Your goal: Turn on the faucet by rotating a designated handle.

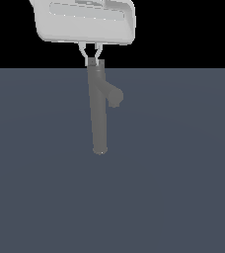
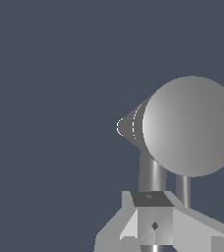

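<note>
A white boxy pincer (image 1: 93,58) hangs at the top of the exterior view, its two thin fingers (image 1: 82,49) angling down and inward to meet the upper end of the faucet (image 1: 98,113). The faucet, a plain matte grey column, stands on the dark slate-blue bench (image 1: 183,188) near the middle of the exterior view, leaning slightly, with its base resting on the surface and its cap end just under the pincer. A short stubby spout (image 1: 114,96) branches off the column toward the exterior view's right, about a third of the way down from the cap.

The fingertips sit close together right at the cap, but the exterior view is too coarse to show what lies between them.

In the wrist view the faucet (image 2: 192,125) is seen nearly end-on, its round cap filling much of the picture as a large grey disc, with the column tapering away behind it. A thin light-silver handle (image 2: 183,189) and a thicker rod beside it run from the cap toward the pincer (image 2: 153,221), whose pale angular body fills the lower edge. Whether the pincer is pinching the handle or merely close around it cannot be told.
</note>
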{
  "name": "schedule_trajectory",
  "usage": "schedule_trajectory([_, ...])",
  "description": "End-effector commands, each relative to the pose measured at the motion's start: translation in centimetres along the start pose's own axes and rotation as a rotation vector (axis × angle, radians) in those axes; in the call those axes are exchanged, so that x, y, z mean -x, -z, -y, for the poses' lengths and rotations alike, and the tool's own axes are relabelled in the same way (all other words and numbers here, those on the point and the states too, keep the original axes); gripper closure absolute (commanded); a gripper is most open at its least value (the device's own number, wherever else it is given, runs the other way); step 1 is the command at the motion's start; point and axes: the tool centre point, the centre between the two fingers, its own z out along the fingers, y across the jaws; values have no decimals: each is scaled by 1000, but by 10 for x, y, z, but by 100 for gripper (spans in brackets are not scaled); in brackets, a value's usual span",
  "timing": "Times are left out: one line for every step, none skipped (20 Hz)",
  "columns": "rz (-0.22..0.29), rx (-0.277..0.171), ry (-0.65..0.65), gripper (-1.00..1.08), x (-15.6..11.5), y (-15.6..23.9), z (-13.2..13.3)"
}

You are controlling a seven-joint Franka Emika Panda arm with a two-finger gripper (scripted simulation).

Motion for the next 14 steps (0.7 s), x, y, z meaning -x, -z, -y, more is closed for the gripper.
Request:
schedule_trajectory([-4,3,-21,108,-3,1,-21])
schedule_trajectory([-2,3,-25,108,-4,1,-27])
schedule_trajectory([-1,3,-29,108,-4,0,-33])
schedule_trajectory([1,3,-33,108,-5,0,-39])
schedule_trajectory([3,2,-37,108,-6,0,-45])
schedule_trajectory([5,2,-41,108,-6,-1,-50])
schedule_trajectory([7,2,-44,108,-6,-1,-56])
schedule_trajectory([8,2,-48,108,-7,-1,-62])
schedule_trajectory([10,1,-52,108,-7,-2,-67])
schedule_trajectory([10,1,-52,108,-7,-2,-67])
schedule_trajectory([17,-9,-7,108,-5,2,-35])
schedule_trajectory([17,-8,-10,108,-8,2,-38])
schedule_trajectory([16,-7,-12,108,-11,2,-40])
schedule_trajectory([16,-7,-15,108,-14,2,-43])
